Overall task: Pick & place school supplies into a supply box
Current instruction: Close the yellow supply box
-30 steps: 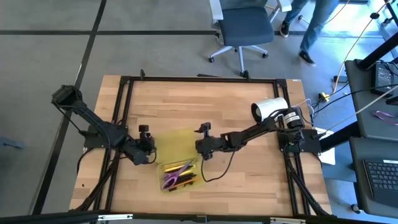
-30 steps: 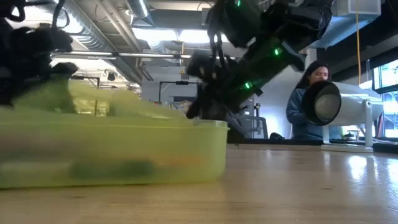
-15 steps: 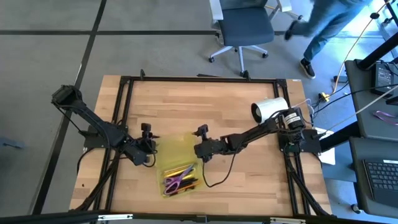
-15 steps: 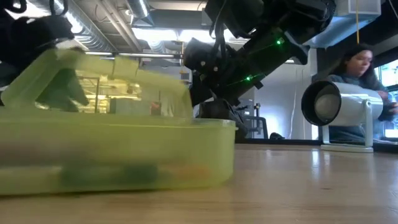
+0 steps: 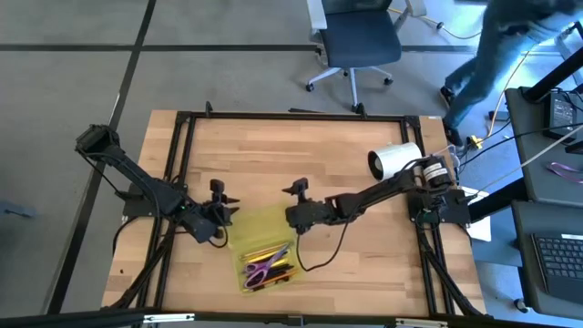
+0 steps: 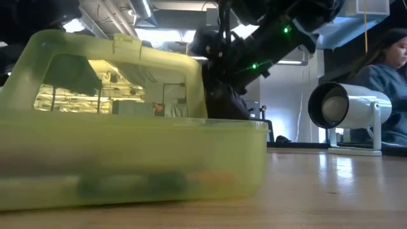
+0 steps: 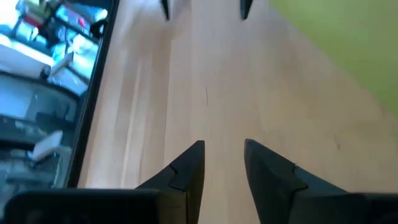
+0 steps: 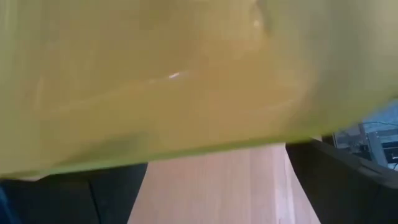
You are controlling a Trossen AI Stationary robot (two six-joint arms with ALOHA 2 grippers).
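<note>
With our left gripper (image 5: 221, 206) half-parted on nothing and right gripper (image 5: 293, 202) spread behind the lid (image 5: 258, 221), the centre-frame box (image 5: 266, 264) could skid.

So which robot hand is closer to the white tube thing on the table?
The right one. The right gripper sits mid-table by the supply box, with the white cylinder off toward its arm's base. The left gripper is beyond the box, farther from it.
</note>
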